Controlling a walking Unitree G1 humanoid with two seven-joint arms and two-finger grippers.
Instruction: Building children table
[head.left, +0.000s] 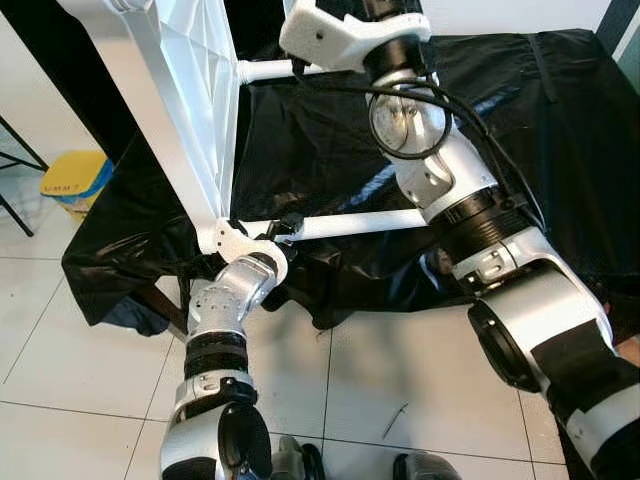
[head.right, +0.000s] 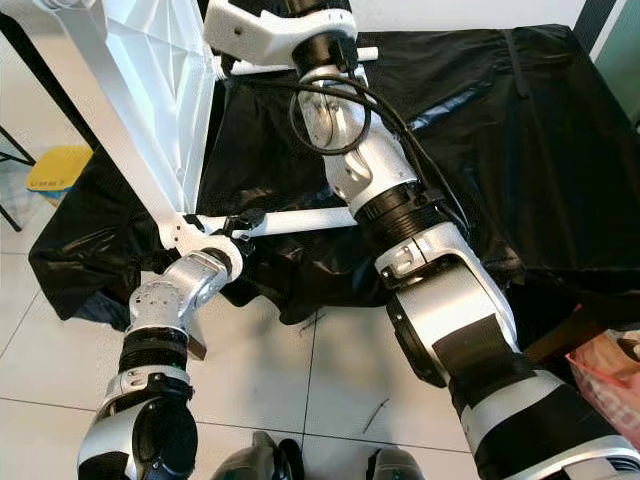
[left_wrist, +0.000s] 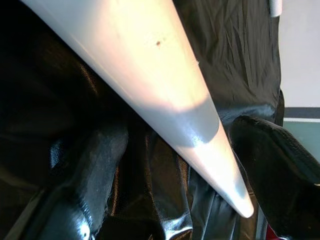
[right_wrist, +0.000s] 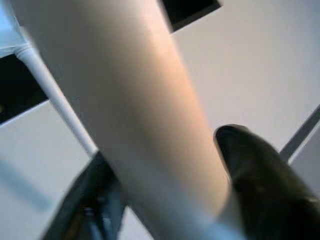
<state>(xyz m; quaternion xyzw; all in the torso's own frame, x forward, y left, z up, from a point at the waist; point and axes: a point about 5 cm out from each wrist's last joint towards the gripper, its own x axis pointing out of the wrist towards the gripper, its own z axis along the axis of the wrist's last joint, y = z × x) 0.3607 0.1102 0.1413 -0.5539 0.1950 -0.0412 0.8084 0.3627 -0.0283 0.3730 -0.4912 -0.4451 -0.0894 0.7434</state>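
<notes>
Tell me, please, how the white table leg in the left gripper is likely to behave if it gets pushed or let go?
The white leg looks like a smooth round tube, so it is probably stiff and fairly slippery between the left gripper's fingers. One end joins the ribbed white tabletop, so it would likely swing with that rather than roll free.

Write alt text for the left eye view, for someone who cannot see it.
A silver robot holds a white tabletop tipped on edge, its left gripper around a lower table leg and its right arm reaching to an upper leg. Behind lies a black cloth; below, pale floor tiles.
</notes>
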